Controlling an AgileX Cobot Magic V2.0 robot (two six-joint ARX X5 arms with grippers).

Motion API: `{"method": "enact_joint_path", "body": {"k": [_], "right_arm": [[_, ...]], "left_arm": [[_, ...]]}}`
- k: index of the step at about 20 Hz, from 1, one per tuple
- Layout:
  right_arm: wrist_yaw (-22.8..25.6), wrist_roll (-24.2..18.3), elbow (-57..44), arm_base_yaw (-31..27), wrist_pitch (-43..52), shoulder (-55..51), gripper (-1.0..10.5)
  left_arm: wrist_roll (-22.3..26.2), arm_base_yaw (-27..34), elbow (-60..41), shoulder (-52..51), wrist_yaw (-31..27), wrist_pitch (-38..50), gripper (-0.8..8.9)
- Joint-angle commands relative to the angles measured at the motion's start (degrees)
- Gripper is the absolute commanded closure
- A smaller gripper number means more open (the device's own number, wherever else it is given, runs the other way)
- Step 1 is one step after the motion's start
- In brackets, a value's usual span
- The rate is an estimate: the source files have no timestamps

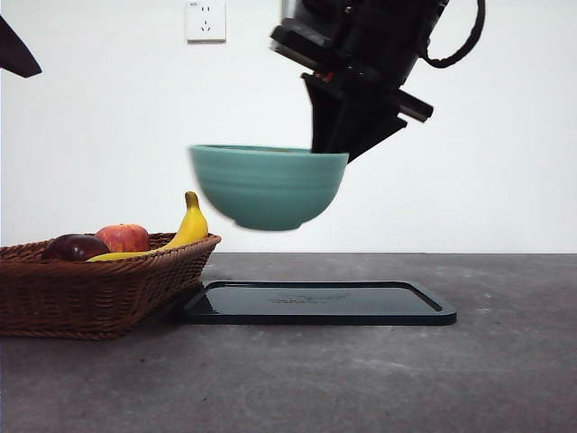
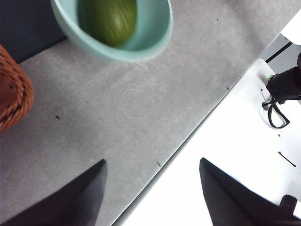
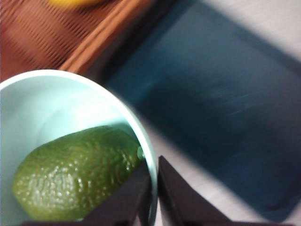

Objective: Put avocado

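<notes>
A teal bowl hangs in the air above the dark tray. My right gripper is shut on the bowl's rim, one jaw inside and one outside. The avocado, green and bumpy, lies inside the bowl. The left wrist view also looks down on the bowl with the avocado in it. My left gripper is open over the table's front edge, away from the bowl, holding nothing; it shows as a black tip in the front view.
A wicker basket stands at the left with a red apple, a dark maroon fruit and a banana. The dark tray lies flat beside the basket.
</notes>
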Motion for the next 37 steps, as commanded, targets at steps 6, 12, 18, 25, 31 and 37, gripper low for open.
{"method": "enact_joint_path", "body": {"k": [6,12,18,25,31,37], "right_arm": [[-0.20,-3.96,20.09,-8.74,-5.60,18.05,9.4],[-2.05,-3.91,20.98,-10.62,-2.84,25.38,9.4],[-1.92,-3.91,20.96,-10.60,-2.84,28.00,9.4],[-1.86,-2.21,21.03,-10.62,-3.91,27.45,7.8],[0.04,-2.93,21.05,-10.75,-7.54,17.75,7.8],[-0.22,-4.96,20.83,-10.14,-16.79,-0.52,7.8]], "left_arm": [[0.70,-0.37,0.33,0.28,0.33,0.66,5.03],[0.70,-0.37,0.33,0.28,0.33,1.03,5.03],[0.70,-0.37,0.33,0.28,0.33,1.05,5.03],[0.70,-0.37,0.33,0.28,0.33,1.03,5.03],[0.68,-0.37,0.33,0.28,0.33,1.05,5.03],[0.68,-0.37,0.33,0.28,0.33,1.05,5.03]]}}
